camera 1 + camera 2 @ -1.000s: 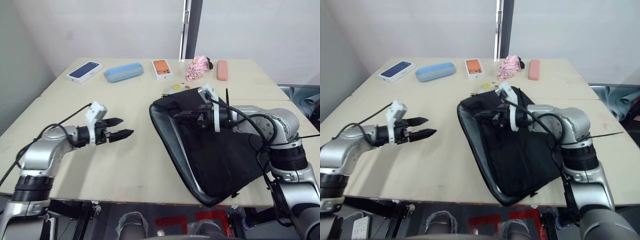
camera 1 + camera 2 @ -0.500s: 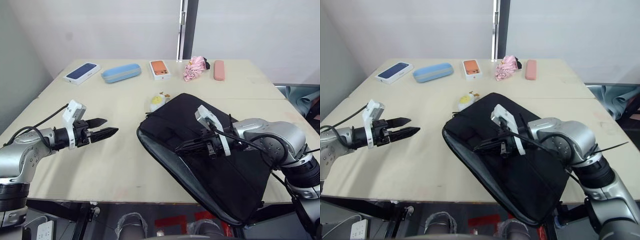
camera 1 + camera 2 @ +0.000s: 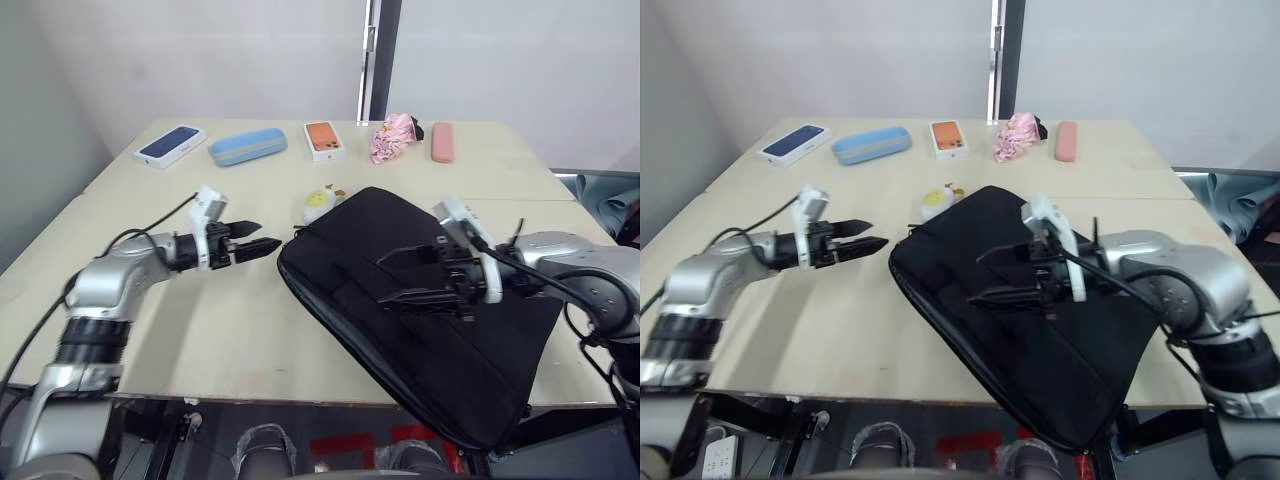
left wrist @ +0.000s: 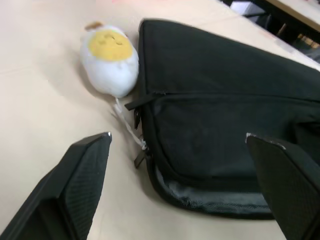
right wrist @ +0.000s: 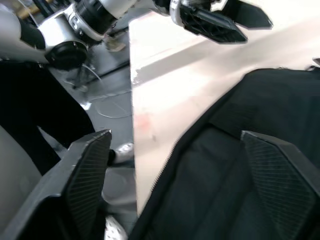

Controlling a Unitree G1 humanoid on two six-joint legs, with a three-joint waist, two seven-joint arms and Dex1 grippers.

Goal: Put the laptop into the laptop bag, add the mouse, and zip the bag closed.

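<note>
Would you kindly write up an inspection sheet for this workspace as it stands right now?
Surface: wooden table.
Job's things: laptop bag lies flat, zip partly open by the egg charm; laptop and mouse: nothing seen.
Clutter: phone box, blue case, orange phone box, pink cloth, pink case along the far edge.
End effectors: left end effector open beside the bag; right end effector open over it.
Cables: black cable on the left arm.
Surroundings: white wall.
</note>
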